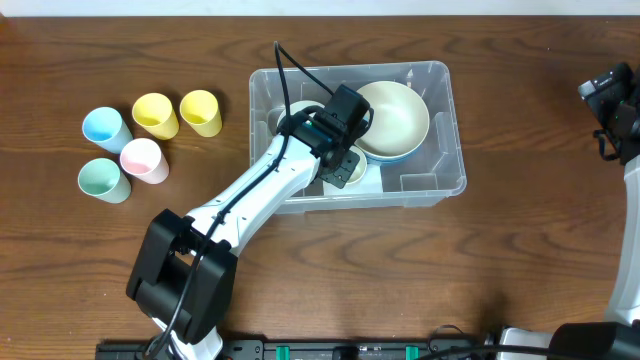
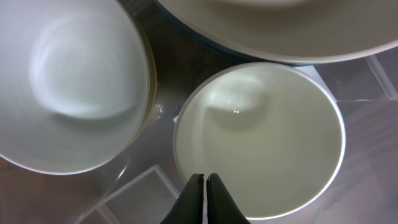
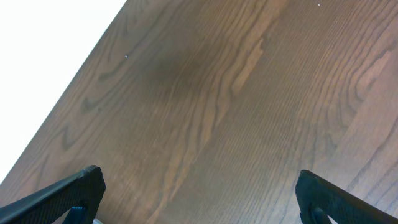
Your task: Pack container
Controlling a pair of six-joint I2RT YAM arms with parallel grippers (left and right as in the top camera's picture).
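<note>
Left pincer (image 2: 205, 198): jaws closed tight, holding nothing. It hangs within the outline of the container (image 1: 432, 178), directly over a small bowl (image 2: 261, 137). A second bowl (image 2: 74, 87) lies beside, a large bowl (image 1: 398, 112) just beyond. Right pincer (image 3: 199, 193): jaws fully apart, empty, table (image 3: 205, 93) beneath, container well apart.

Robotics lab tabletop (wood-grain table (image 1: 520, 270), mounted arm (image 1: 250, 195), pastel plastic cups (image 1: 155, 115)).

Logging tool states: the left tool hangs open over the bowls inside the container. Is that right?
No. The left tool is shut, its jaws pressed together, as the left wrist view shows; it does hang over the bowls inside the container.
</note>
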